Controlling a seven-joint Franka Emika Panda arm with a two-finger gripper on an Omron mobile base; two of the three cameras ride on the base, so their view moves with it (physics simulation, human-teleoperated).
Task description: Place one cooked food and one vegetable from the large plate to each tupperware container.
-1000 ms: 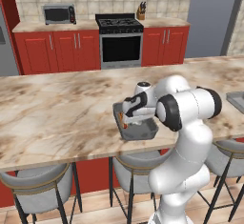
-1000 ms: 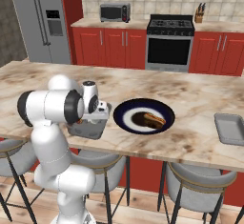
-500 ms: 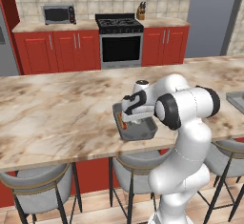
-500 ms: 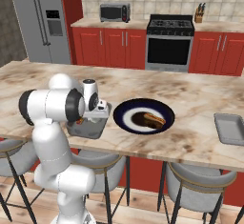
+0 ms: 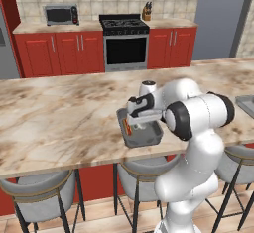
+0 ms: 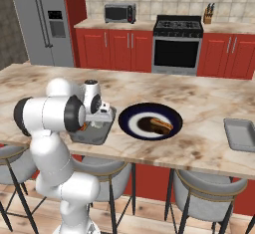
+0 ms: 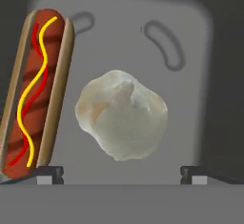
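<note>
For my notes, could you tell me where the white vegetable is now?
In the hand view, the white vegetable lies on the grey tupperware container's floor, beside the hot dog, apart from it.

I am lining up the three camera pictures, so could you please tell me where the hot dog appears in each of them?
Left base view: the hot dog is a red sliver at the left wall of the grey container, beside the arm.
Right base view: an orange-red sliver in the container under the arm.
Hand view: it lies lengthwise along the left edge, beside a pale lumpy vegetable.
Shared landmark: the grey container.
</note>
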